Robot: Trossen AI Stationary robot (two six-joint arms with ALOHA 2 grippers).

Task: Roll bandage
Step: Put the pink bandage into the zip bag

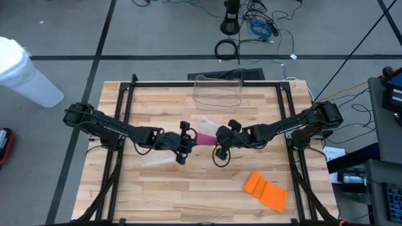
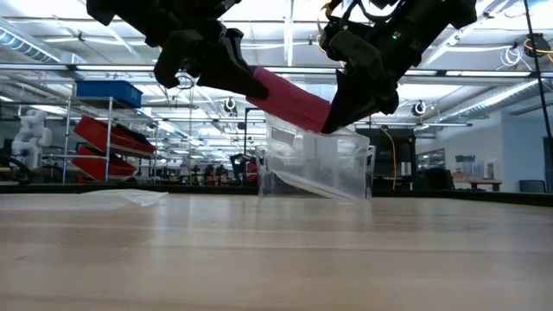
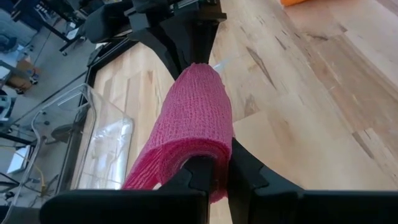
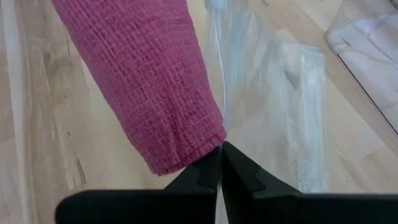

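Both arms [image 1: 110, 129] raised mid-table, jaws closed, facing.

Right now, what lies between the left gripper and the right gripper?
The pink bandage spans the gap, held off the table between the left gripper and the right gripper. The high view and the low view both show this.

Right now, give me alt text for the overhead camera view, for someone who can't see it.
Seen from above, the left gripper and right gripper meet mid-table, holding a pink bandage stretched between them, above the wooden table. A clear plastic container sits at the far edge, and an orange bandage lies near the right front corner.
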